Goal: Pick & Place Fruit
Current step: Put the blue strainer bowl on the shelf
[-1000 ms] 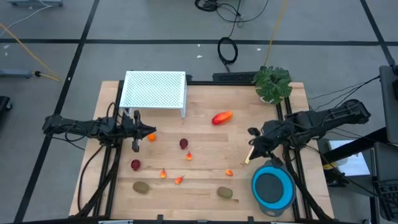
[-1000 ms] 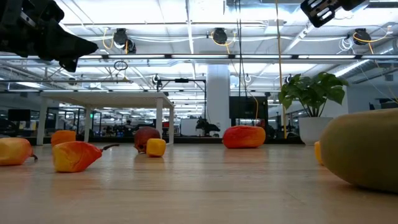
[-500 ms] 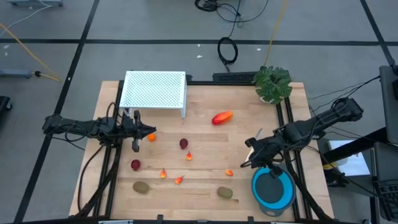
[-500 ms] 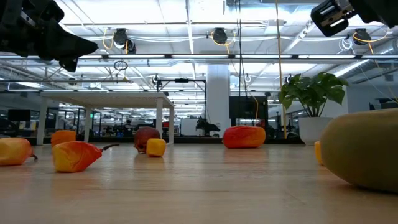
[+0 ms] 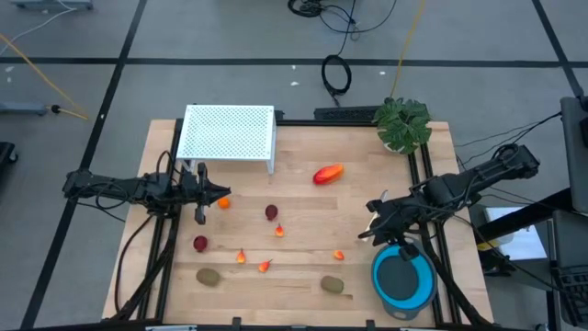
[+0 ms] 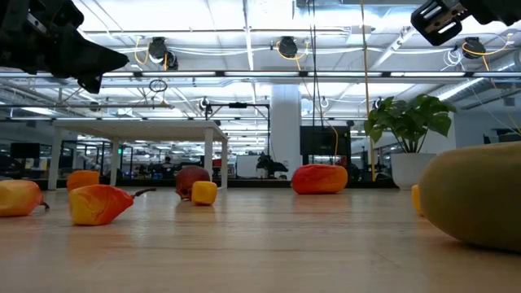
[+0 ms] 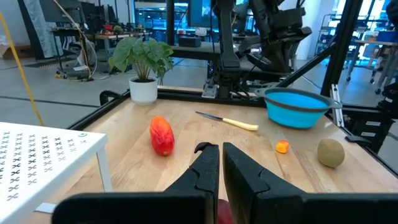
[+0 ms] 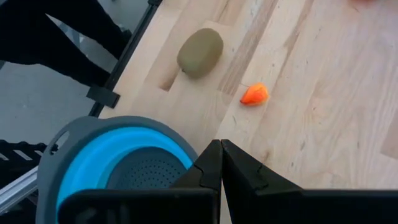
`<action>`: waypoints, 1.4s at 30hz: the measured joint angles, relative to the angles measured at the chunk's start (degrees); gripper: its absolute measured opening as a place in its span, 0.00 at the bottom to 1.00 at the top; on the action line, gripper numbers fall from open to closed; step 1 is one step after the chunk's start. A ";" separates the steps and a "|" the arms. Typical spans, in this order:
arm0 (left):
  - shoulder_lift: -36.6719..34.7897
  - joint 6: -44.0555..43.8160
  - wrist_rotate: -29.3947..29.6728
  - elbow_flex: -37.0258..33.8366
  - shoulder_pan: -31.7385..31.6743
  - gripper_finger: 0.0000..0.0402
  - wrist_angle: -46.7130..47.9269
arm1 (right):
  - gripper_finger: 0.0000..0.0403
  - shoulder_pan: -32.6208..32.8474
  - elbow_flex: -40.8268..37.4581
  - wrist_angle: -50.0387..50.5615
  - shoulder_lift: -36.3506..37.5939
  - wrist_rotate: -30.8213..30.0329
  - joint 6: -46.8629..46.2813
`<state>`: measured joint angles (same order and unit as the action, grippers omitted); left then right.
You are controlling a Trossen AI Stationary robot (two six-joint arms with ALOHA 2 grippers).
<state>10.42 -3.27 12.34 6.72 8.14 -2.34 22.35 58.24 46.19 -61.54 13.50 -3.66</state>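
The wooden table (image 5: pixel 303 184) carries a white perforated stand (image 5: pixel 226 133), a plant (image 5: pixel 402 124), a blue bowl (image 5: pixel 402 279), a red-orange oval (image 5: pixel 327 174), an orange ball (image 5: pixel 223 203), two dark red balls (image 5: pixel 272 212), four orange bits (image 5: pixel 279 231) and two kiwis (image 5: pixel 209 276).

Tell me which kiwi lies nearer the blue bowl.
The kiwi just left of the blue bowl; the other kiwi lies far across, near the table's left edge.
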 joint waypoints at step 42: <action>0.02 0.02 0.13 0.00 0.00 0.05 -1.32 | 0.51 5.27 -0.02 10.10 -12.00 -2.78 14.01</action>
<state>10.44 -3.25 12.47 6.72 8.14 -3.66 27.62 58.22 56.29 -73.54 10.72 10.35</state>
